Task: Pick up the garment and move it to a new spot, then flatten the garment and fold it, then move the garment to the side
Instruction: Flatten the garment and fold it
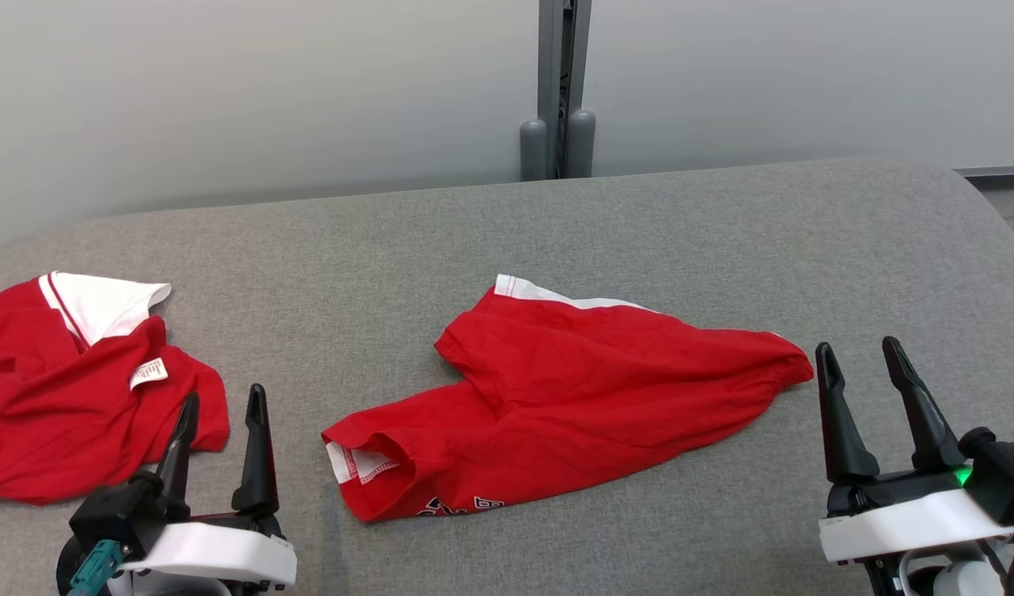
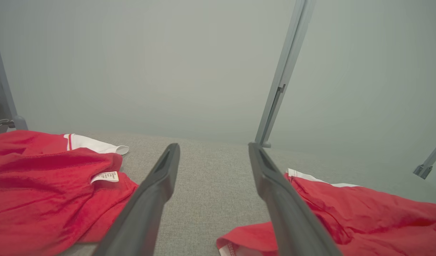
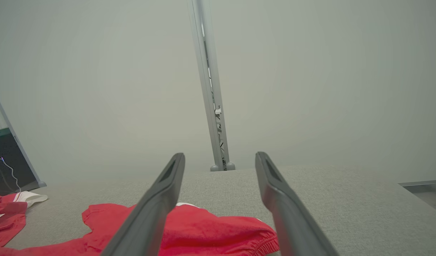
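A crumpled red garment (image 1: pixel 573 389) with white trim lies in the middle of the grey fabric-covered table (image 1: pixel 556 223). The left wrist view has it at the lower right (image 2: pixel 363 213), and it sits low in the right wrist view (image 3: pixel 210 227). My left gripper (image 1: pixel 223 396) stands open near the front edge, left of this garment, its fingers empty (image 2: pixel 213 145). Just off the garment's right end, my right gripper (image 1: pixel 857 348) is open and holds nothing (image 3: pixel 220 155).
A second red garment (image 1: pixel 51 397) with a white collar and a label lies at the table's left end, close beside my left gripper (image 2: pixel 43 185). A grey post (image 1: pixel 563 91) stands behind the table's far edge. The table's right end curves away.
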